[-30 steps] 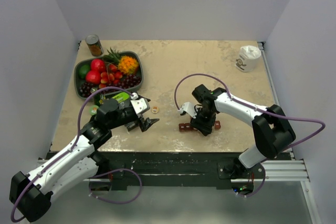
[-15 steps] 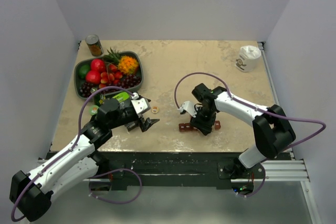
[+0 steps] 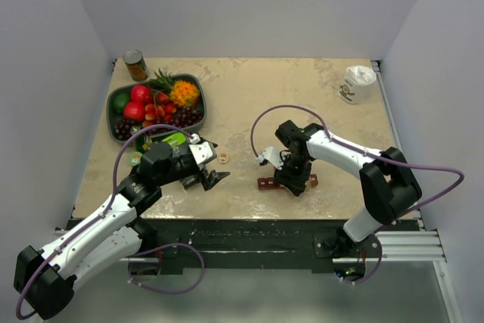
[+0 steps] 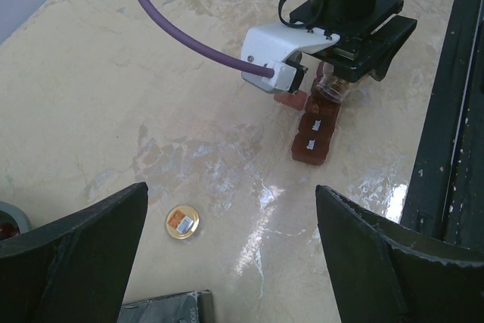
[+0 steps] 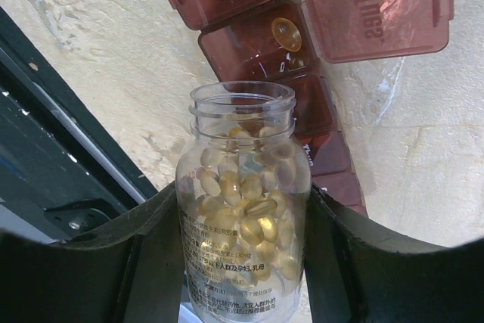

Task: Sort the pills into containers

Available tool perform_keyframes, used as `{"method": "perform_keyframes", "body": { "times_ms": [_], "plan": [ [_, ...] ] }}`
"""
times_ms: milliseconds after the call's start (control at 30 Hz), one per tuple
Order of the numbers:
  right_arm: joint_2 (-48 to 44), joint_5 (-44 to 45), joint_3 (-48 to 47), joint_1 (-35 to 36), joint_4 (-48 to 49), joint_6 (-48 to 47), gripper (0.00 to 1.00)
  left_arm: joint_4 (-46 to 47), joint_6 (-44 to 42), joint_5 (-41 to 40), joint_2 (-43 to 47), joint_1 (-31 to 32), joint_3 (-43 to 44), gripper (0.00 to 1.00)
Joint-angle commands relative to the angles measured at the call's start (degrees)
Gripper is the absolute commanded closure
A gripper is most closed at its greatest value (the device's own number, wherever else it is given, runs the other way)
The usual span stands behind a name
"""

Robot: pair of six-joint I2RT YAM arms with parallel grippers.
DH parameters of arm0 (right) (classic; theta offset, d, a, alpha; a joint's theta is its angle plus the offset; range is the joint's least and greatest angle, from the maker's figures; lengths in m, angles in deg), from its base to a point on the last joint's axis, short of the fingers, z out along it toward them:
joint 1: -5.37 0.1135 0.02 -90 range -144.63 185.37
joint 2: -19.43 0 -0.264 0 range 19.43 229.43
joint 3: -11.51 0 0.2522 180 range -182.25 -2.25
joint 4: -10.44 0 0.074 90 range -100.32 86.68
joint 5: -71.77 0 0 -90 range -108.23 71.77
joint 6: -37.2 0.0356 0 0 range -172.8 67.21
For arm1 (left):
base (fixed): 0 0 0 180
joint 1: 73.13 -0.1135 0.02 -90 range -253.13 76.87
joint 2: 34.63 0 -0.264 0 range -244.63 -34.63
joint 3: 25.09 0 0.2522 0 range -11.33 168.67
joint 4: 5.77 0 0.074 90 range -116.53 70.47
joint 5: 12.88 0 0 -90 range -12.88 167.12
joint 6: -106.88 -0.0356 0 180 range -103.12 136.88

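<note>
Look at the pills (image 5: 243, 206) first. They are a heap of little yellow-tan ones inside a small clear bottle (image 5: 242, 111) with its top off. Your right claw (image 5: 242, 262) is squeezing that bottle from both sides. The bottle's open mouth points at the containers (image 5: 249, 43), a dark red strip of little boxes lying near the front edge of the tabletop (image 5: 393, 149).

One box has its lid (image 5: 378, 9) flipped open (it is next to the box marked "Mon."). A single pill (image 5: 286, 33) lies inside it. The bottle's mouth is just beside that open box.

Your left claw (image 4: 231, 262) is spread wide and holds nothing. It hangs over the tabletop, well to the left of the strip. A small round gold disc (image 4: 182, 222) lies on the tabletop near it.

At the far left are a bowl (image 3: 111, 100) of fruit and a can (image 3: 136, 66). A white cup (image 3: 357, 83) sits at the far right.
</note>
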Motion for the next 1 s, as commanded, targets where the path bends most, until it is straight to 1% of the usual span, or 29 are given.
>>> {"method": "perform_keyframes", "body": {
  "times_ms": [0, 967],
  "plan": [
    [0.5, 1.3, -2.3, 0.4, -1.8, 0.9, 0.88, 1.4, -1.4, 1.0, -0.2, 0.4, 0.6, 0.04],
    [2.2, 2.8, -3.7, 1.5, -2.7, 0.8, 0.88, 1.4, -1.5, 1.4, -0.2, 0.4, 0.7, 0.04]
  ]
}}
